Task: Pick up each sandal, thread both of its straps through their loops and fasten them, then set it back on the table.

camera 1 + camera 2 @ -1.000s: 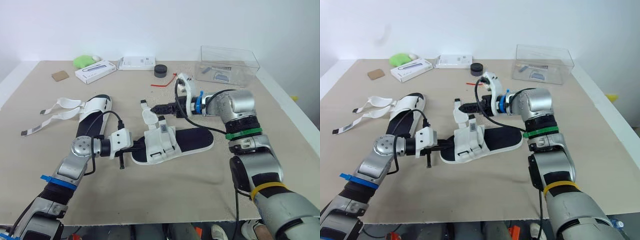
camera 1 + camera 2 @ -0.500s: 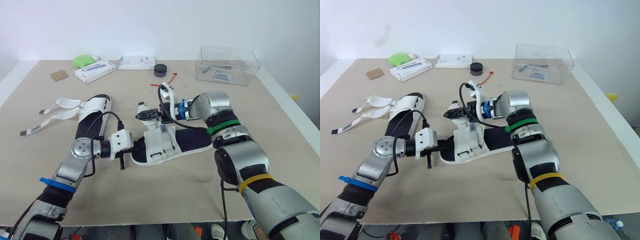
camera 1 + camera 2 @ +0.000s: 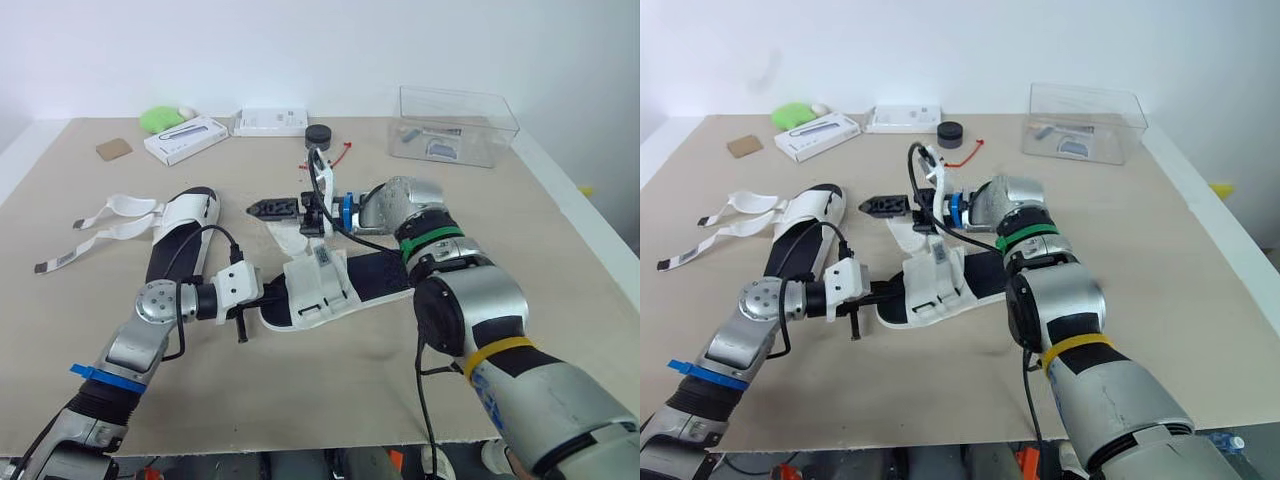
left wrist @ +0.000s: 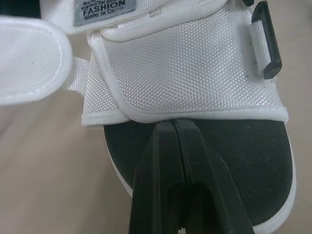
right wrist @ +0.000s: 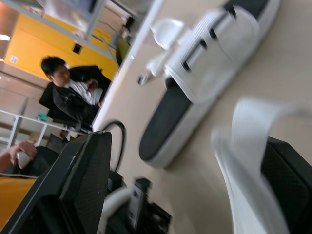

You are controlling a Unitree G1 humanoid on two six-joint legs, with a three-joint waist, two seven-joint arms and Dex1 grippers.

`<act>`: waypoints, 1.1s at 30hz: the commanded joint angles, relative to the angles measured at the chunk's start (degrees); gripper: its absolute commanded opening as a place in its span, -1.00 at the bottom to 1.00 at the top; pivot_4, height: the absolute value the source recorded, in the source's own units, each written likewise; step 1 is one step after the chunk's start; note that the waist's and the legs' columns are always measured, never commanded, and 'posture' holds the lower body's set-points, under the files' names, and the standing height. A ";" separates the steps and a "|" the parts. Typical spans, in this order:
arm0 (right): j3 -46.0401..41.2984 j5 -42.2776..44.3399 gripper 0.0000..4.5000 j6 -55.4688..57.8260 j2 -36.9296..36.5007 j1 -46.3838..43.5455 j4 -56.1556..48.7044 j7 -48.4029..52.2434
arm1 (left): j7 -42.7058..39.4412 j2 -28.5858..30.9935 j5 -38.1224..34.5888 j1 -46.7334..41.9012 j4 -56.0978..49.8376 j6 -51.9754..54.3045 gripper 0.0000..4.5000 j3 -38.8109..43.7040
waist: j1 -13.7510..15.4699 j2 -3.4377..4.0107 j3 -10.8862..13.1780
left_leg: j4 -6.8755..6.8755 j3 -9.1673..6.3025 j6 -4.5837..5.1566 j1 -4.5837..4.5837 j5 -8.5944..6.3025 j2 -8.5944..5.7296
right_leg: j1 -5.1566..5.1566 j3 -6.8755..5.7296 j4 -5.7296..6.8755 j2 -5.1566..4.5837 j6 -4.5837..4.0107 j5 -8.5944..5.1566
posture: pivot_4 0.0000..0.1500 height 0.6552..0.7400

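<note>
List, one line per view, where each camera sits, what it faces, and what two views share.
Left eye: on the head, facing forward and down over the table; both arms show, the sandal between them.
Right eye: beside it, same scene, both arms.
Left wrist: looks along the shut left gripper onto the sandal's footbed.
Right wrist: looks along the open right gripper across the table at the other sandal, a person seated beyond.
Shared: left eye and left wrist both show the sandal's white upper.
</note>
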 commanded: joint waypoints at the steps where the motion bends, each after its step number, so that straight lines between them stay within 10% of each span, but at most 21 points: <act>1: -1.12 0.46 0.97 -1.05 -0.42 -2.20 0.02 1.49 | 0.04 0.65 0.21 1.02 -0.82 0.79 -1.00 -0.06 | -0.09 0.00 0.00 | 0.00 0.00 0.00 -0.01 0.00 0.00 | 0.00 -0.01 0.00 -0.02 0.00 0.00 | 1.00 1.00; 33: -1.35 0.64 0.97 -1.10 -2.95 -1.16 -5.87 5.19 | -0.29 -0.82 -0.32 -0.77 1.81 0.67 -1.00 -0.26 | -0.15 0.00 -0.01 | 0.03 0.00 -0.02 -0.01 0.01 -0.07 | 0.01 -0.02 0.02 -0.08 0.03 0.02 | 1.00 1.00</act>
